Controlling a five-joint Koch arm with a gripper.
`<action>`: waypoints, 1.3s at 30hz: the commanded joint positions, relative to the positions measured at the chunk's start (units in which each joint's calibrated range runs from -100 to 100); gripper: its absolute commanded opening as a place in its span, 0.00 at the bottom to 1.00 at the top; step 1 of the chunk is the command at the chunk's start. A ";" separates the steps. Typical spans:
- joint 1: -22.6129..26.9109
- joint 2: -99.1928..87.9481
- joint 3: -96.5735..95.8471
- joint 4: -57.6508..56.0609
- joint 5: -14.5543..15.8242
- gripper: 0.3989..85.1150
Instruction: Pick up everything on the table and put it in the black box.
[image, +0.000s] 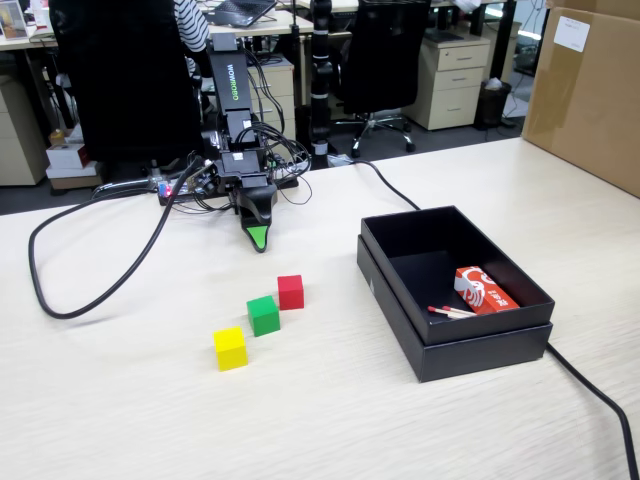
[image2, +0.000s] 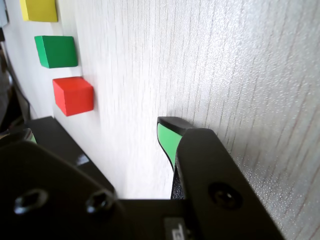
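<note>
We haven't grabbed anything yet: fingers (image: 258, 238) look apart, so next we reach toward the red cube (image: 290, 291).

1. The place is an open office, with the robot set up on one of its tables.
2. Beyond the pale wood-grain table (image: 330, 420) in the fixed view stand black swivel chairs (image: 375, 60) on wheeled star bases, the sort used at desks.
3. Beige drawer pedestals (image: 450, 82) sit under the desks behind them, several of one make.
4. A laptop (image: 240, 10) lies open on a far desk, and a person in a striped top (image: 190, 22) sits beside it.
5. The floor is dark, and a small waste bin (image: 492, 100) stands by one pedestal.
6. A big brown carton (image: 590, 90) rests on the table's right edge.
</note>
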 joint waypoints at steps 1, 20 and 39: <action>0.00 -0.13 -0.84 -2.94 0.10 0.57; 0.00 -0.13 -0.84 -2.94 0.10 0.57; 0.44 0.10 0.16 -3.55 0.44 0.56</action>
